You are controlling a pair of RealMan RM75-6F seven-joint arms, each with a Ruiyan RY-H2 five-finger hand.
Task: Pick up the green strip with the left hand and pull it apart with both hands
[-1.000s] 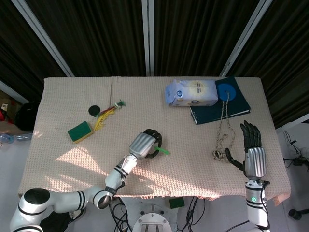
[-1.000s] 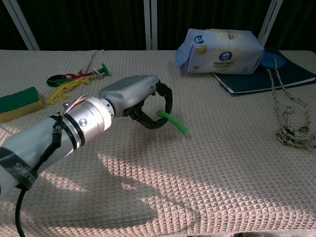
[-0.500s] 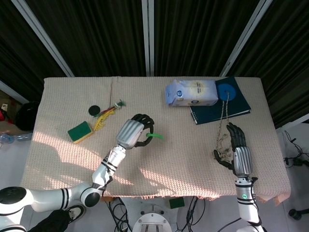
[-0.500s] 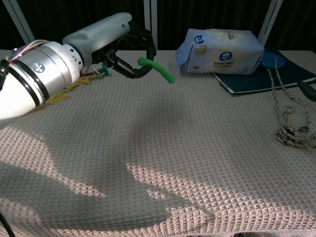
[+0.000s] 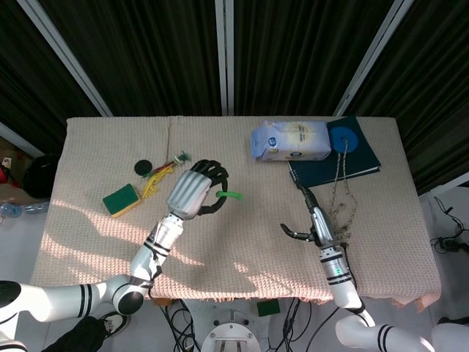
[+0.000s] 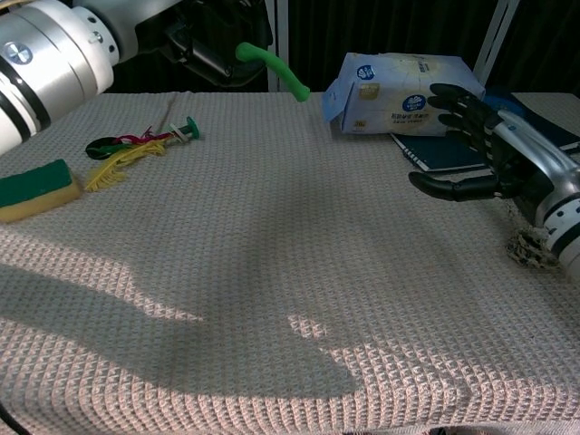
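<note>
Far left on beige woven table cloth [image 5: 95, 147]: green-and-yellow sponge [image 5: 122, 199], beside it bundle of coloured strings [image 5: 163, 171]. Left hand [image 5: 192, 192] raised above table, fingers curled round green strip [image 5: 231, 195]; strip's free end sticks out toward right, off the cloth. Centre-right: white-and-blue packet [image 5: 291, 141] beside dark notebook [image 5: 338, 155]. Right hand [image 5: 314, 220] hovers over table, fingers spread, holding nothing, near tangled rope [image 5: 341, 202].
</note>
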